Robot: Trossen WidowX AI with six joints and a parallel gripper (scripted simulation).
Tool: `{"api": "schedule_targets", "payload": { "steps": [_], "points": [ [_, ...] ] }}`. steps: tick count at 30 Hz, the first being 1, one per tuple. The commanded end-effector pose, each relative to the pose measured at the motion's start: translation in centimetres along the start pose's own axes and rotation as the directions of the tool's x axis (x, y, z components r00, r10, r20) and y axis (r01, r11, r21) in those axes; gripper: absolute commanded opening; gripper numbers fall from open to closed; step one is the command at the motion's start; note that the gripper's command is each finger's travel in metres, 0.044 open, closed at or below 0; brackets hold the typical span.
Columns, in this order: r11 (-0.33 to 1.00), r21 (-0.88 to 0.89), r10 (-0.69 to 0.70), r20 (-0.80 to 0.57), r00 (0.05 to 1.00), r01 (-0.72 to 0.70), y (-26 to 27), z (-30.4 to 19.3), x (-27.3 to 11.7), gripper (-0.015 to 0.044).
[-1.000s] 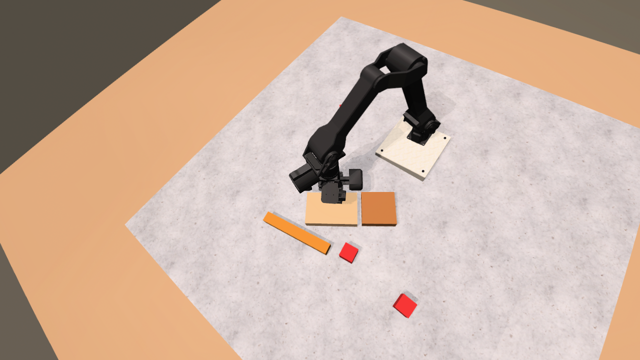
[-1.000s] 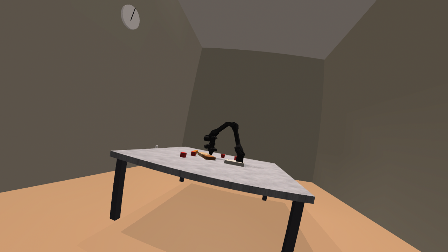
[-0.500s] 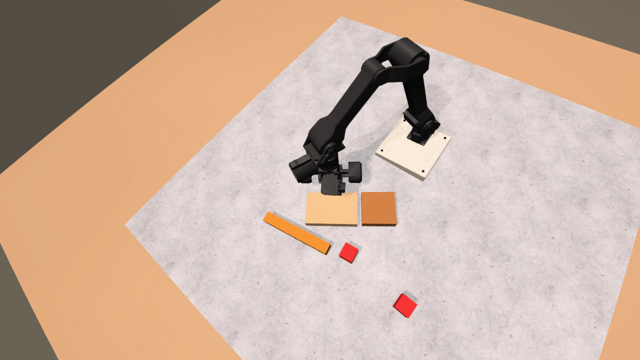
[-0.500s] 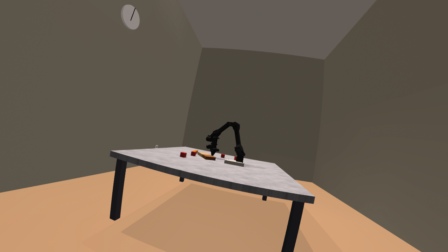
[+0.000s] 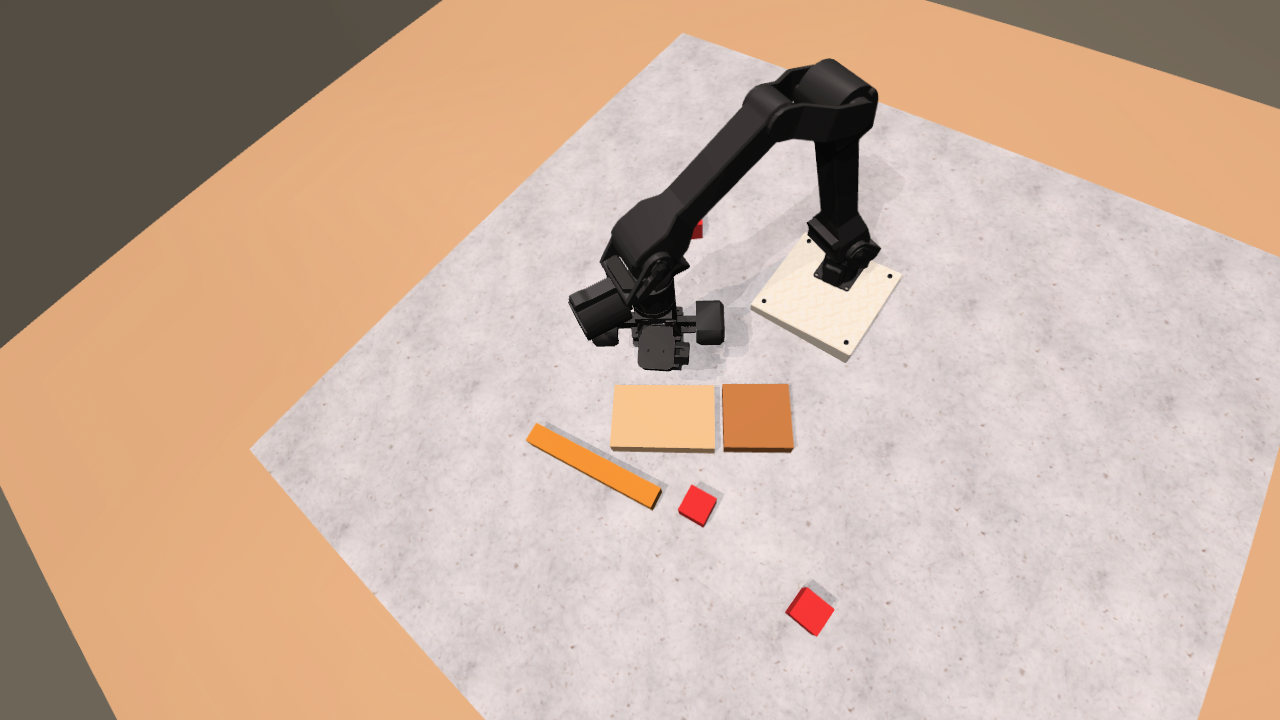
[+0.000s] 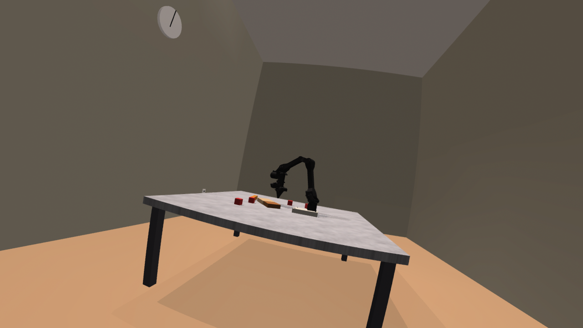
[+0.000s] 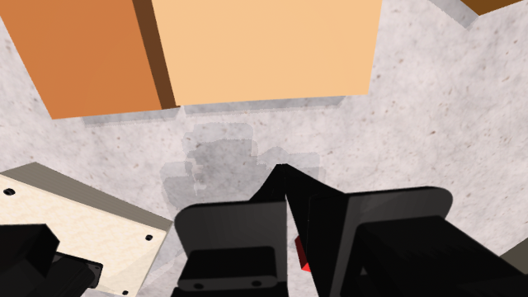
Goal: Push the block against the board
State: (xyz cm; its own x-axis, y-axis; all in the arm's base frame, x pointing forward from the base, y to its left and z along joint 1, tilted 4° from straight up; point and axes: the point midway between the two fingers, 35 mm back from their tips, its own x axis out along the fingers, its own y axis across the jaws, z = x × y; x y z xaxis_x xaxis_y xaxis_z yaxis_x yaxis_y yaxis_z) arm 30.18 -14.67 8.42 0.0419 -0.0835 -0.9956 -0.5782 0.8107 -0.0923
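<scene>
Everything here is placed by the pale rectangular board [image 5: 663, 417] [image 6: 267, 201] [image 7: 264, 49], which lies flat on the grey table [image 5: 1029, 402] [image 6: 326, 232] [image 7: 433, 157]; left and right follow the top view. Leftmost, the long orange bar [image 5: 594, 465] [image 6: 253, 196] [image 7: 491, 6] slants near the board's lower left corner, apart from it. The gripper [image 5: 660, 347] [image 6: 278, 197] [image 7: 281, 169] hangs just beyond the board's upper long side, clear of it, its fingers pressed together with nothing between them. Farther beyond the board, a red piece [image 5: 696, 230] is partly hidden by the arm. A red cube [image 5: 697, 505] [image 6: 251, 200] sits below the board, near the bar's end. The task's square block [image 5: 758, 417] [image 6: 272, 205] [image 7: 82, 54] lies flat just right of the board, a narrow gap between their facing sides; their upper and lower edges look nearly in line. Another red cube [image 5: 810, 611] [image 6: 238, 201] rests well apart, below and right of the board. Above and right of the board is the arm's cream base plate [image 5: 825, 308] [image 6: 303, 212] [image 7: 124, 235].
</scene>
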Motion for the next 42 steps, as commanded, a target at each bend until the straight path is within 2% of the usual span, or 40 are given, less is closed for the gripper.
{"api": "schedule_targets", "payload": {
  "steps": [1, 4, 11, 20, 32, 42],
  "points": [
    [1.0, 0.003, -0.001, 0.003, 1.0, 0.001, 0.1, 0.0, -0.9, 0.0],
    [1.0, 0.024, -0.01, 0.006, 1.0, 0.01, -0.3, 0.2, -0.7, 0.0],
    [0.967, 0.256, -0.01, 0.007, 1.0, 0.008, -2.2, 1.7, -1.2, 0.0],
    [0.842, 0.539, -0.01, 0.008, 1.0, 0.004, -4.5, 3.6, -1.7, 0.0],
    [0.555, 0.832, -0.01, 0.01, 1.0, -0.003, -7.1, 6.1, -1.8, 0.0],
    [0.242, 0.97, -0.01, 0.012, 1.0, -0.009, -8.9, 8.1, -1.6, 0.0]
  ]
}}
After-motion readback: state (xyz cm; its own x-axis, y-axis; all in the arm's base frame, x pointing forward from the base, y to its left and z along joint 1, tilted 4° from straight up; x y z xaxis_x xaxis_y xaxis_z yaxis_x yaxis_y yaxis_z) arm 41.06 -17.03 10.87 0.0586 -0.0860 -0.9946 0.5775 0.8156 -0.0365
